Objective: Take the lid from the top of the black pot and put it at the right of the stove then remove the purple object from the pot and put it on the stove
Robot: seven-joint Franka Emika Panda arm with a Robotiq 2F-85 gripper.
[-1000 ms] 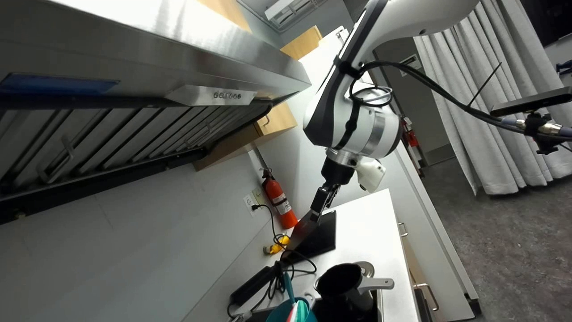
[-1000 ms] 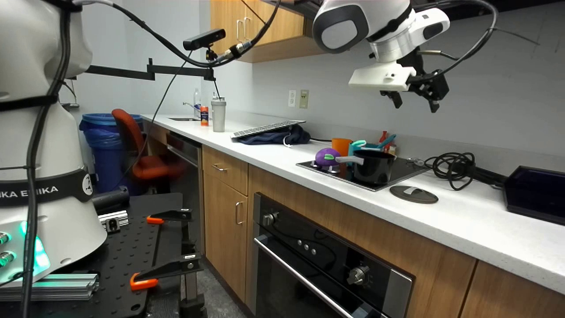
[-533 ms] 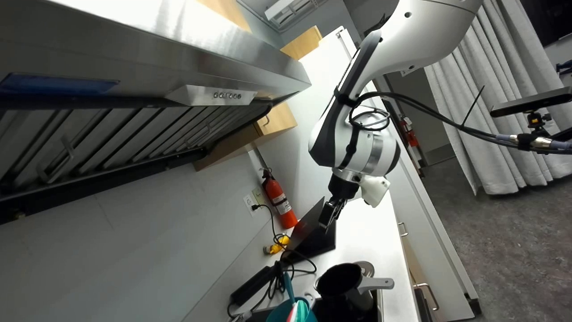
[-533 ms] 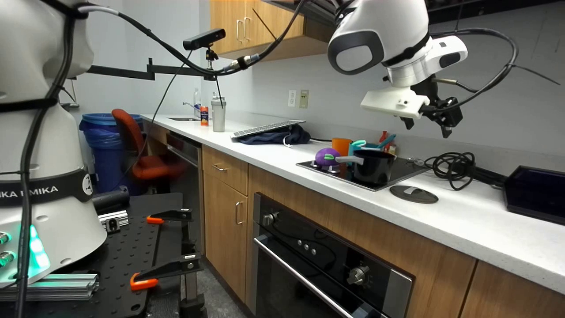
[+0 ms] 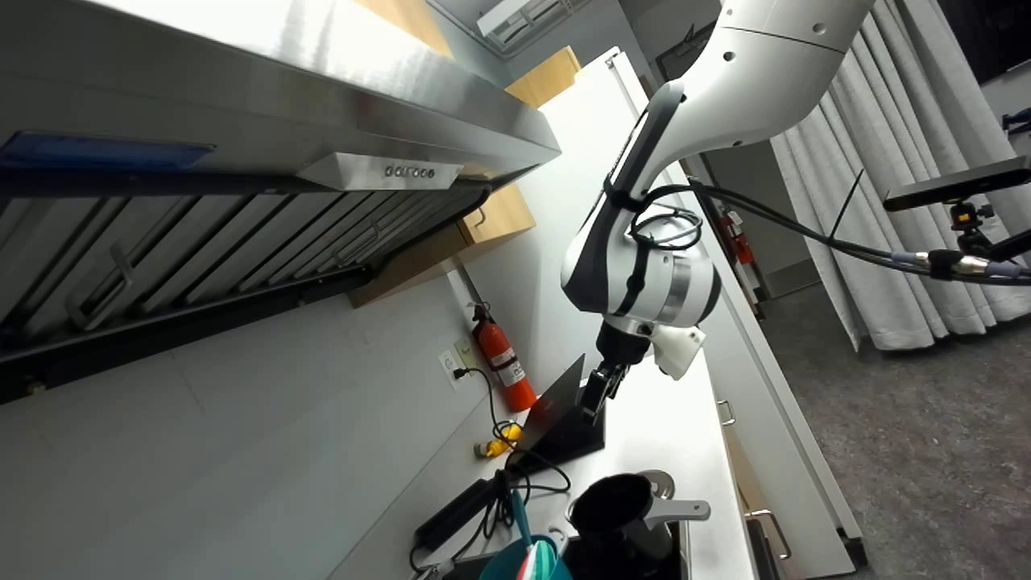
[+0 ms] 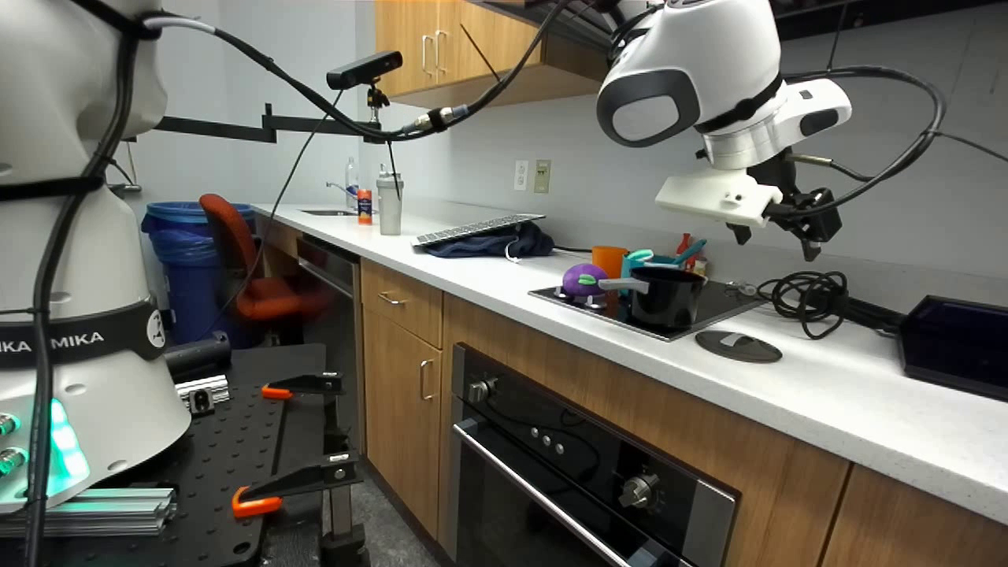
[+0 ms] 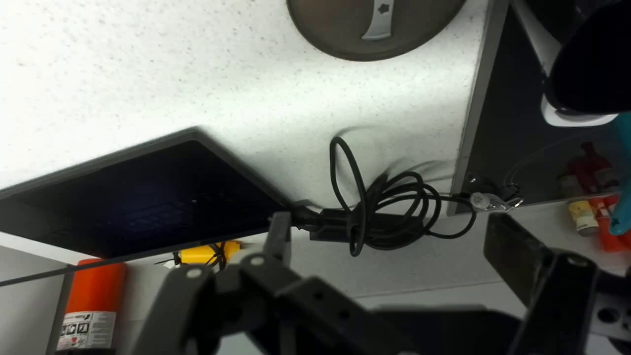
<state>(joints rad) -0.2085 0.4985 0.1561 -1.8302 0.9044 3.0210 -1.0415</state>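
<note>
In an exterior view, the pincer (image 6: pixel 777 246) hangs in the air above the bench (image 6: pixel 835 390), to the right of the stove (image 6: pixel 720 303); how near it is to the back edge I cannot tell. It is spread and pinches nothing. The black pot (image 6: pixel 665 298) stands upright on the stove, without cover. The lid (image 6: pixel 738 346) lies flat by the bench's front edge, just beside the stove. The purple ball (image 6: pixel 584 279) is outside the pot, at the left end of the stove.

In an exterior view, the pot's handle (image 5: pixel 681 511) reaches towards the front edge; the inside is too dark to read.

In the wrist view, the fingers (image 7: pixel 512 259) stand wide apart, and a coiled cable (image 7: pixel 366 217) lies near the back edge.

Both parts of the work seem done, so the step, I judge, is to retire cleanly: rise straight first, well above the cable, then swing away without passing low over handle or lid.
</note>
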